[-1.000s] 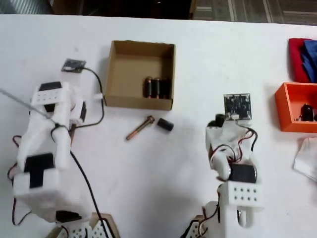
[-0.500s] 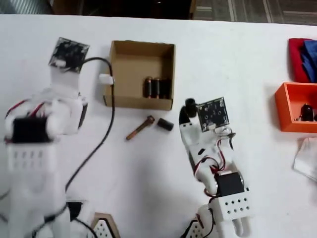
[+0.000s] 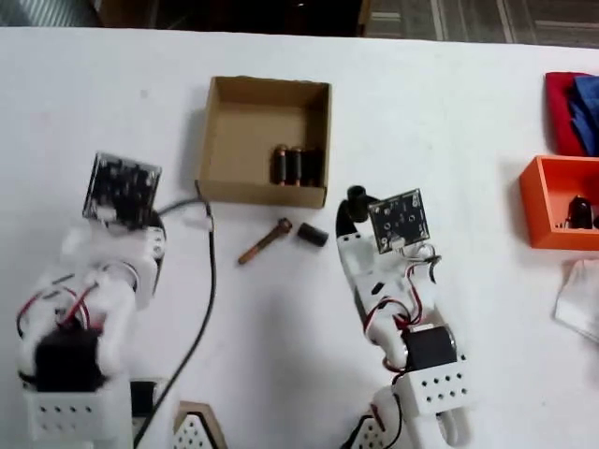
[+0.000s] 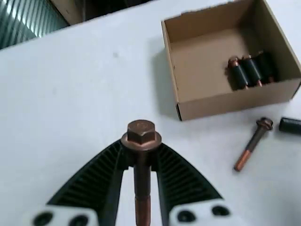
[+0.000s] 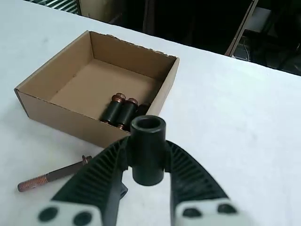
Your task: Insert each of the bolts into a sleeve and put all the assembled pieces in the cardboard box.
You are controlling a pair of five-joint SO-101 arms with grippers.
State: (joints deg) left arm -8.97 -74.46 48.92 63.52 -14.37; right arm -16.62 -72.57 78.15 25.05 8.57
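**Bolt and sleeve gripped, one loose pair beside the box**

The left gripper (image 4: 141, 147) is clenched on a copper bolt (image 4: 141, 133). The bolt's long axis is upright across the fingers, with the hex head carried up toward the camera and the threaded shank running down.

The right gripper (image 5: 147, 150) is clamped on a black sleeve (image 5: 148, 141). It is held the same way, with the open bore facing up toward the camera.

In the high view, the cardboard box (image 3: 217, 140) is set on the white table (image 3: 449, 112). Assembled pieces (image 3: 295, 166) are laid side by side toward its 4 o'clock corner, their long axes running 12 to 6.

A loose bolt (image 3: 264, 241) is found just at 6 o'clock of the box. Its head is pointed toward about 2 o'clock and its threaded tip toward 8. A loose sleeve (image 3: 313, 236) is laid just at 3 o'clock of that head, and the right arm's held sleeve is seen near it, farther toward 3 o'clock.

An orange bin (image 3: 547, 201) is placed at the table's 3 o'clock edge.
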